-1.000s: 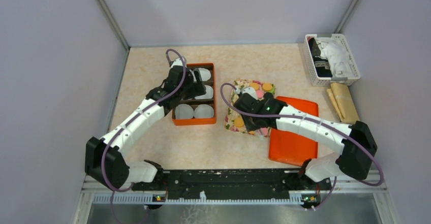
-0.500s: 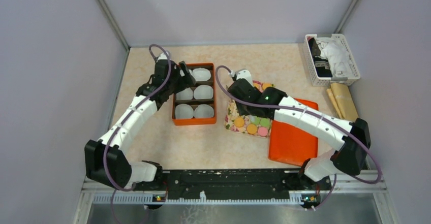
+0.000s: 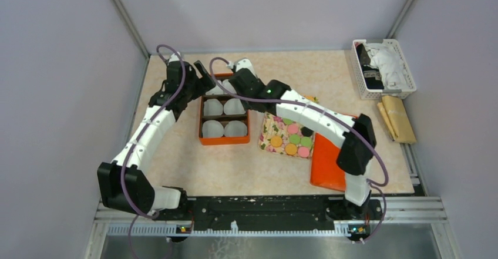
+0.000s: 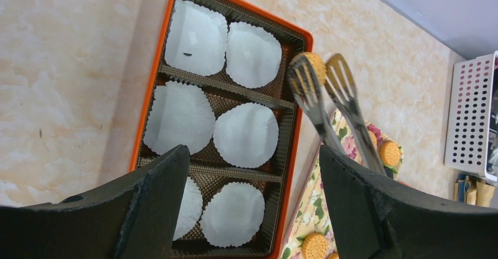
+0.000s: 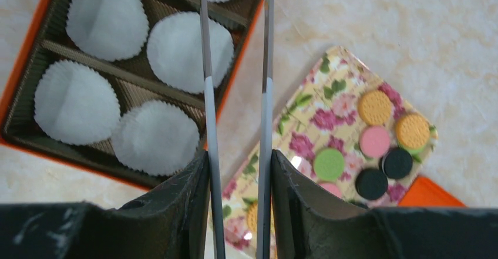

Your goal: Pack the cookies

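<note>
Step in hand, as judged: delivery of one cookie to the box.

**Holding**
- The right end effector (image 5: pixel 238 165) is clenched on a pair of metal tongs (image 5: pixel 207 112), gripping both arms low on the shank. This keeps the tips pinched without the fingers entering the box.
- The tongs carry one orange cookie (image 4: pixel 316 64) at their tips. It hangs above the far right corner of the orange box (image 3: pixel 224 141), next to the far-row paper cup (image 4: pixel 253 54). Whether it is over that cup or over the rim cannot be told.
- The left end effector (image 4: pixel 253 153) is released and empty, with its jaws spread wide. It hovers above the box's left side and touches nothing.

**Placement**
- The remaining cookies (image 5: pixel 376 141) lie flat on the floral tray (image 5: pixel 282 118), just right of the box. The carry from tray to box is therefore short.
- The cups in view are empty. The nearest left one is partly hidden by the left fingers.

**Edges and room**
- The box's rim and its inner dividers stand proud of the cups, so the tips must clear the right wall before lowering.
- The two arms come close together over the far end of the box, and room there is tight.
- The orange lid (image 3: pixel 329 165) lies right of the tray and the white basket (image 3: pixel 384 68) sits in the far right corner. Both are well apart from the work.
- Bare worktop (image 3: pixel 235 165) lies in front of the box.
</note>
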`<control>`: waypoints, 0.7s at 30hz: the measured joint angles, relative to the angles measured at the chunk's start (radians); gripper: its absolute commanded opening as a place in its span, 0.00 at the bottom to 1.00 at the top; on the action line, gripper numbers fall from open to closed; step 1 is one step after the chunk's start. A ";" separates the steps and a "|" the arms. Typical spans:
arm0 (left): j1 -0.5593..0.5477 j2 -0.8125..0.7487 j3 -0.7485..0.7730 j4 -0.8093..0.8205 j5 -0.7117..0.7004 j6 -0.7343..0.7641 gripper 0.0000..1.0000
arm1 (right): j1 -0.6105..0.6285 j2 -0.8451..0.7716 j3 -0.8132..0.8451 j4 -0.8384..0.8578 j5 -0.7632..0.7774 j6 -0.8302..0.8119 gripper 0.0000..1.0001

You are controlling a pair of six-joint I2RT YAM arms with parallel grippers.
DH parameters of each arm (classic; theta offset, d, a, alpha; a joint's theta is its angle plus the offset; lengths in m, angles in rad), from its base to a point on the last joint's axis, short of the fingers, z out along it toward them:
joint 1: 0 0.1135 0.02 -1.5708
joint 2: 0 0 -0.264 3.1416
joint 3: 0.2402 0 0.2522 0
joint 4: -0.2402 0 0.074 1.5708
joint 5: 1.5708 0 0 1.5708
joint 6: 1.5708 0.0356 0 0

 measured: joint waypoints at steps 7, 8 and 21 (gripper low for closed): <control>0.011 -0.001 0.000 0.000 -0.009 0.010 0.87 | 0.000 0.247 0.259 0.009 -0.039 -0.067 0.00; 0.013 -0.001 0.000 0.000 -0.014 0.010 0.87 | -0.001 0.286 0.303 0.005 -0.048 -0.076 0.00; 0.034 -0.059 -0.032 -0.004 -0.107 0.009 0.88 | -0.016 0.444 0.475 0.009 -0.150 -0.109 0.00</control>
